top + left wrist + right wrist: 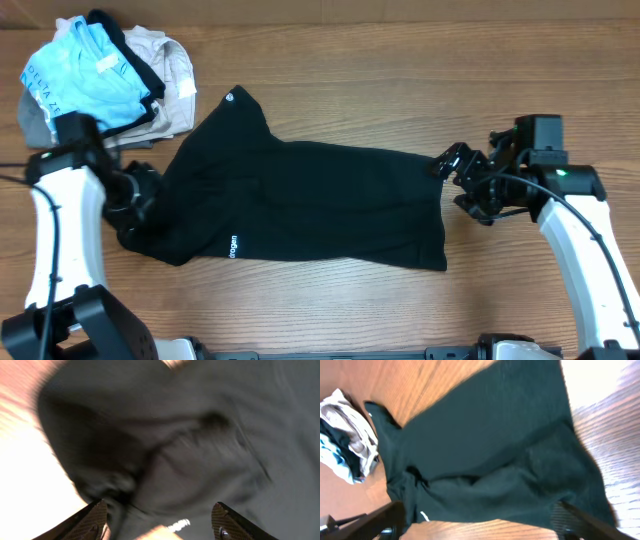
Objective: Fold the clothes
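The clothes, a black T-shirt [310, 205], lie spread across the middle of the wooden table, with a small white logo [233, 246] near the front hem. My left gripper [131, 213] hovers over the shirt's bunched left end; in the left wrist view the left gripper [160, 525] stands open, its fingers [94, 519] wide apart above rumpled black fabric [190, 460] and pinching nothing. My right gripper [456, 182] is at the shirt's right edge. The right wrist view shows the right gripper [480, 525] open, with the shirt [490, 445] stretching away beyond it.
A pile of other garments [100, 75], light blue, beige and grey, sits at the table's back left corner, close to the left arm and the shirt's sleeve [238, 100]. The same pile [345, 445] shows in the right wrist view. Bare wood [400, 80] lies behind the shirt.
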Tool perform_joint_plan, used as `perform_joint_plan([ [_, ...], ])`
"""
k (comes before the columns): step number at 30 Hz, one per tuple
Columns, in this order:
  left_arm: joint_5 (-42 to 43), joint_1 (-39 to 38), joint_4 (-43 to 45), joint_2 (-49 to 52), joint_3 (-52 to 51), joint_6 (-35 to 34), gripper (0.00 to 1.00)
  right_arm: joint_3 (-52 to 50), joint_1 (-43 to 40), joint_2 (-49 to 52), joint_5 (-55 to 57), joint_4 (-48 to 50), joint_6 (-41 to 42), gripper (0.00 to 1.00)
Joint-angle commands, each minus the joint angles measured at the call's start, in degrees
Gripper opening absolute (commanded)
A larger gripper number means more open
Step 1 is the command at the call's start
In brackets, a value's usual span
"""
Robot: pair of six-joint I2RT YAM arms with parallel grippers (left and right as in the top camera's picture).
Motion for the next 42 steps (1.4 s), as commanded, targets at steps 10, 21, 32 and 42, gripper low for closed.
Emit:
perform_joint_plan([
  [10, -3.7, -26.4, 0.0, 0.5, -0.2, 4.7, 0.98, -0.1, 13.1, 11.7, 5.8, 1.9, 17.8, 0.92],
  [21, -7.3, -29.1, 0.0, 1.0, -0.2, 1.1, 1.0, -0.8, 16.9, 12.3, 10.1, 5.2, 25.6, 0.88],
  [32, -7.5, -29.2, 0.3, 1.0, -0.2, 1.1, 1.0, -4.5, 22.2, 12.5, 16.6, 9.6, 36.5, 0.8],
  [42, -7.5, -29.2, 0.6, 1.0, -0.2, 1.1, 1.0, -4.6, 22.2, 17.6, 17.1, 12.8, 36.5, 0.73],
])
